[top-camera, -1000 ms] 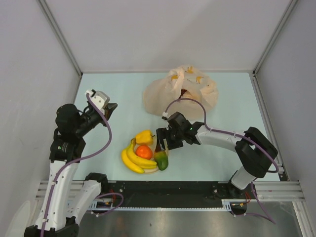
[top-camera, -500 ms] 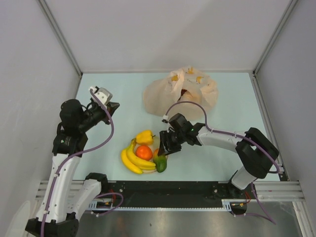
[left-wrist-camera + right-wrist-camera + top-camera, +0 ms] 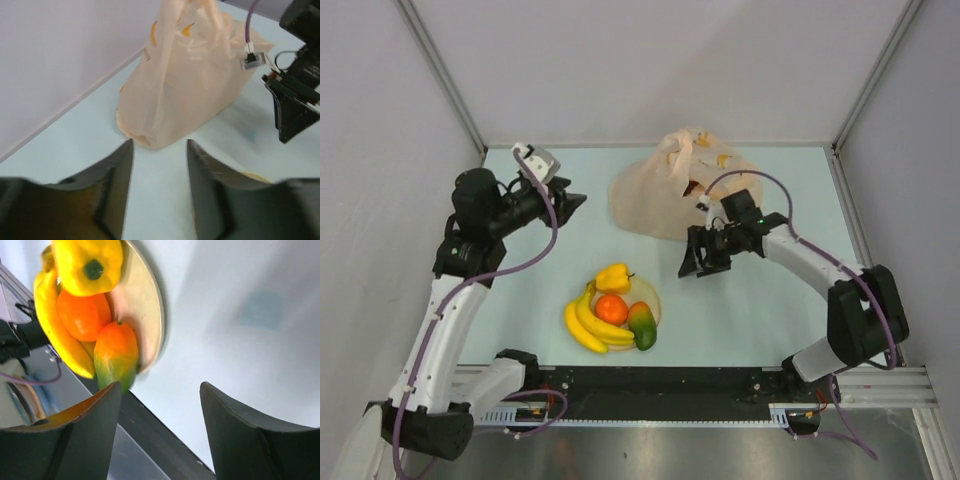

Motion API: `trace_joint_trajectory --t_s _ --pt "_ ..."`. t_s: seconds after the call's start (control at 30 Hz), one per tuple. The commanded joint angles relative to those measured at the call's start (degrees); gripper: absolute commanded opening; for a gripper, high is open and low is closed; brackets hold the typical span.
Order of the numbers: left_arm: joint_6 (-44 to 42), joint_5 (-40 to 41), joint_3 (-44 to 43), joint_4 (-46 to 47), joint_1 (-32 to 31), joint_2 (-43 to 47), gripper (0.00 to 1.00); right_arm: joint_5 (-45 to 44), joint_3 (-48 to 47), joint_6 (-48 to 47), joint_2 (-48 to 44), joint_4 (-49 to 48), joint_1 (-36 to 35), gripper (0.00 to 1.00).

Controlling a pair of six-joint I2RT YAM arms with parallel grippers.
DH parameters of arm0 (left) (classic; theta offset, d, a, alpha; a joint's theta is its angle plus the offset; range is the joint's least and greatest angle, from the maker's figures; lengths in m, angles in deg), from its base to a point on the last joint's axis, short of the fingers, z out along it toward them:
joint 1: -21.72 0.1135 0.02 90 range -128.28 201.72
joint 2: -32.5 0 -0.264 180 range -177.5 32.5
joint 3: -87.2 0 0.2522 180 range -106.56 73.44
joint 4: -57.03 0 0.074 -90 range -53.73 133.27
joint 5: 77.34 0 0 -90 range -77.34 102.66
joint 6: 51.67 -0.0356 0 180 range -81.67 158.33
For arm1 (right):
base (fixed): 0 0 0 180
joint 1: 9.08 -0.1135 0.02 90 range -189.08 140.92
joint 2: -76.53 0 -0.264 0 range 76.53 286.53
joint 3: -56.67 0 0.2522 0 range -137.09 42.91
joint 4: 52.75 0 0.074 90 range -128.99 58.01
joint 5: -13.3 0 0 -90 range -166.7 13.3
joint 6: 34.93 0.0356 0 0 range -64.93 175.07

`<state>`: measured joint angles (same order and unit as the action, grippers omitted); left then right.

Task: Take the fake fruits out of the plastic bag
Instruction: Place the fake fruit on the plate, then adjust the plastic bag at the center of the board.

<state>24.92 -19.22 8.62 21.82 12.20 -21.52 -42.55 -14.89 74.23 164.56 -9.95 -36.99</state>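
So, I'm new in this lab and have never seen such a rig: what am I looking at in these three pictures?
Two robot arms, left and right, are bolted at the near edge of the table. The overhead picture shows both; the other two come from a camera on each wrist, looking past that arm's own claw. The left claw and the right claw are open and hold nothing. On the table stands a cream plate carrying a banana bunch, an orange, a yellow pepper and a mango, all fake. Behind it lies a crinkly peach plastic bag with something dark red in its mouth.
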Motion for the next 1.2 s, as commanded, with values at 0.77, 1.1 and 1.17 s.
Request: trace_joint_trajectory --t_s 0.77,1.1,1.17 --pt "-3.37 42.69 -47.59 5.20 -31.88 -52.84 0.91 -16.47 -10.13 -25.92 -2.35 -24.46 22.90 1.00" --pt "-9.08 36.72 -55.03 6.23 -28.54 -59.79 0.00 -22.66 -25.94 -24.18 16.81 -28.07 22.44 0.31" --pt "-11.54 34.79 -60.22 8.26 -26.79 -64.42 0.00 -21.32 -34.69 -22.85 19.70 -27.11 23.24 0.10"
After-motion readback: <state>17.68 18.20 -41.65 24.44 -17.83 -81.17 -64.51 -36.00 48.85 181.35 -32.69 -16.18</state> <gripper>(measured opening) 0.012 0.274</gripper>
